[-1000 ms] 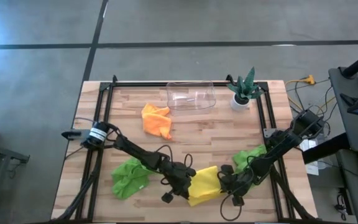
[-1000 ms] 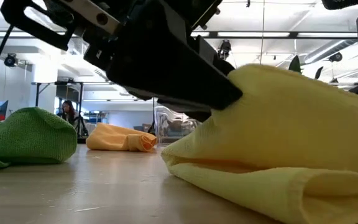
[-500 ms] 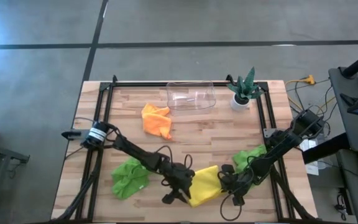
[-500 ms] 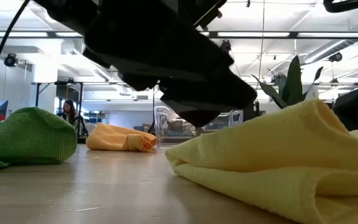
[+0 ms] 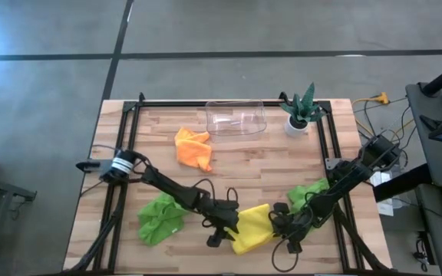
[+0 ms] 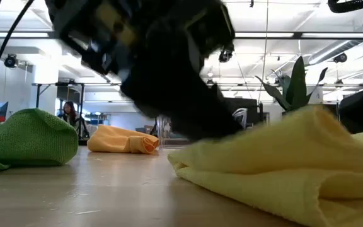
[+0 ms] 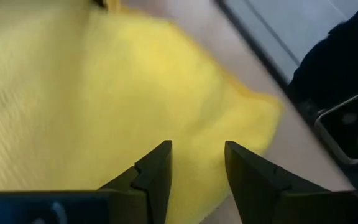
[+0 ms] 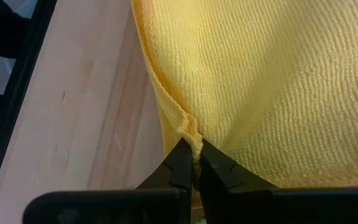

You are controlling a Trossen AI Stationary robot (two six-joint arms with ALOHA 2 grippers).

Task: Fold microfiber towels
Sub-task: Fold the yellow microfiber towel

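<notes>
At the near edge of the table (image 5: 229,165), the yellow towel (image 5: 253,227) lies between the two grippers. Its hem is pinched in the closed right gripper (image 8: 194,168), while the left gripper (image 7: 196,163) is parted above the cloth with nothing between its fingers. For a clean fold, that pinched hem is best kept taut while the freed side is smoothed flat. Farther off lie two green towels (image 5: 160,217) and an orange towel (image 5: 193,148), on pale wood planks. Beyond, a workshop is seen.

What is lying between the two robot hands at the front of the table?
In the high view, the yellow towel lies between the left hand and the right hand. The left hand stands open beside it; the right hand pinches its edge shut.
</notes>
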